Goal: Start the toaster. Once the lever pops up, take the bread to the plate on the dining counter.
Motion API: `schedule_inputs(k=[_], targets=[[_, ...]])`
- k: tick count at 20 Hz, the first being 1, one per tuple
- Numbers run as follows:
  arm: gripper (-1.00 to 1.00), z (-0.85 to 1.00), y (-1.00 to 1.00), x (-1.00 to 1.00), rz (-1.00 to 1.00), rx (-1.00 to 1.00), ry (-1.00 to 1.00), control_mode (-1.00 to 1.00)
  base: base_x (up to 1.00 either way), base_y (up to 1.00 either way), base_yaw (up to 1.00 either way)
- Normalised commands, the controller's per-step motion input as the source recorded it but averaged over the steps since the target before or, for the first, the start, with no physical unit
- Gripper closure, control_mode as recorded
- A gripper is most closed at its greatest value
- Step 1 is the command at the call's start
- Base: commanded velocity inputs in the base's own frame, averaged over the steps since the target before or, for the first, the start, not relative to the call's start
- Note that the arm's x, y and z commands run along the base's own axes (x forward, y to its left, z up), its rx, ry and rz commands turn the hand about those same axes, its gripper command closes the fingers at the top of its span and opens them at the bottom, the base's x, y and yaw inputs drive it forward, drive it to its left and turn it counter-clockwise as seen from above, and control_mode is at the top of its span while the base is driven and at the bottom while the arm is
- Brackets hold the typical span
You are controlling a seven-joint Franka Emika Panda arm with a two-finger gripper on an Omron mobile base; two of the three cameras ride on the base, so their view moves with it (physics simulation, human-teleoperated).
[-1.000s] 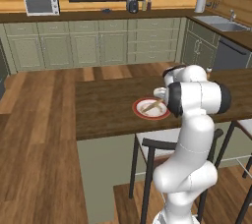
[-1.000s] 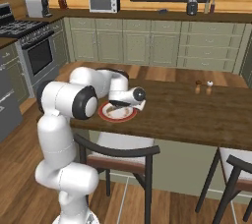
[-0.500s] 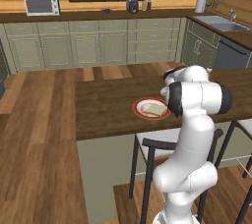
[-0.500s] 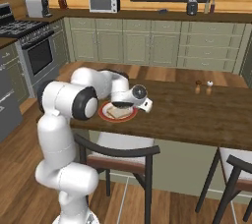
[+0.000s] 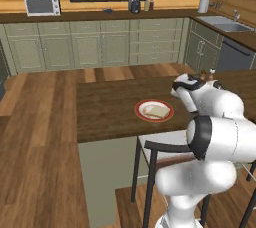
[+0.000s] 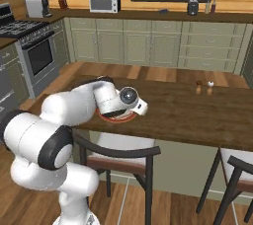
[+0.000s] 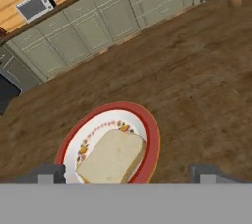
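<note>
The bread (image 7: 112, 156), a light-tan slice, lies flat on the red-rimmed plate (image 7: 153, 132) on the dark wooden dining counter (image 7: 197, 85). In the left base view the bread (image 5: 157, 111) rests on the plate (image 5: 142, 106) near the counter's front edge. My gripper (image 7: 128, 173) hangs open just above them with nothing between its wide-set fingertips. It hovers at the plate's right side (image 5: 180, 90). From the right base view the gripper (image 6: 140, 106) covers most of the plate (image 6: 114, 117). The silver toaster (image 6: 35, 6) stands far off on the wall counter.
Two small shakers (image 6: 198, 88) stand on the dining counter (image 6: 197, 115) to the right. Dark-framed stools (image 5: 165, 148) are tucked under its near edge. A microwave (image 5: 42, 5) sits on the far wall counter, and a stove (image 6: 20, 29) stands at the left.
The open gripper is still above the plate. The bread stays lying on the plate.
</note>
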Motion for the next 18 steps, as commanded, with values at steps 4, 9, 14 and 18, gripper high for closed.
schedule_inputs(k=[4, 9, 14, 18], targets=[[-1.0, 1.0, 0.2, -1.0, -0.03, 0.0, 0.01, -1.0, 0.0, 0.0, 0.0], [-1.0, 1.0, 0.18, -1.0, -0.03, 0.0, 0.09, -1.0, 0.0, 0.0, 0.0], [-1.0, 0.78, 0.32, -1.0, -0.02, 0.0, 0.2, -1.0, 0.0, 0.0, 0.0], [-1.0, 0.27, 0.51, -1.0, 0.0, 0.0, 0.17, -1.0, 0.0, 0.0, 0.0]])
